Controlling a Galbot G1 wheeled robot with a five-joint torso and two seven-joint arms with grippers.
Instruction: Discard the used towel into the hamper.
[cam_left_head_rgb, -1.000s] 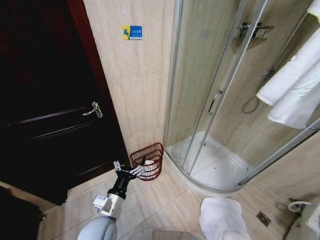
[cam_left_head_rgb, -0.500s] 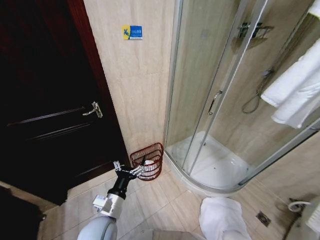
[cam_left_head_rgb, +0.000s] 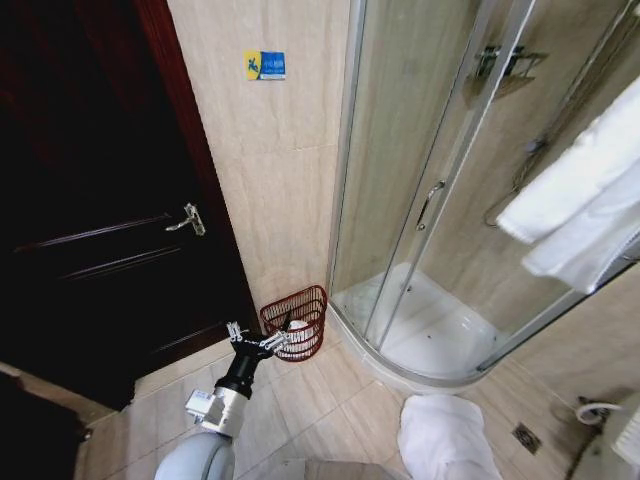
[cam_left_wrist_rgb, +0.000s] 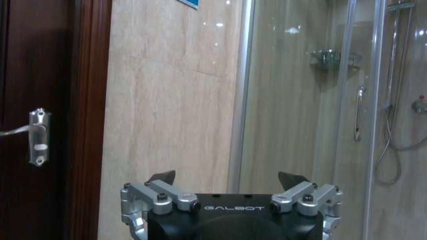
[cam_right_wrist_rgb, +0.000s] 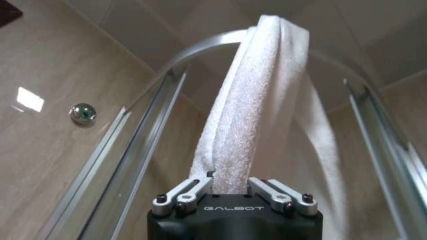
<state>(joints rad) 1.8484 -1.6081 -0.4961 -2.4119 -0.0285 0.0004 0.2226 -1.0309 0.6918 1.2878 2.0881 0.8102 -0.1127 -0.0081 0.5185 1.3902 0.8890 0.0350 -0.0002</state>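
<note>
The used towel is white and hangs folded at the upper right, in front of the glass shower enclosure. In the right wrist view my right gripper is shut on the towel, which rises from between its fingers and drapes over the curved top rail. The hamper, a small reddish-brown wire basket, stands on the floor against the wall beside the shower base. My left gripper hovers just left of the hamper's rim. In the left wrist view the left gripper is open and holds nothing.
A dark wooden door with a metal handle fills the left. The curved shower enclosure and its raised white base take the right. A white cloth lies on the tiled floor near a drain.
The hanging towel has shifted left and a little lower in the head view. The left arm and the hamper have not moved.
</note>
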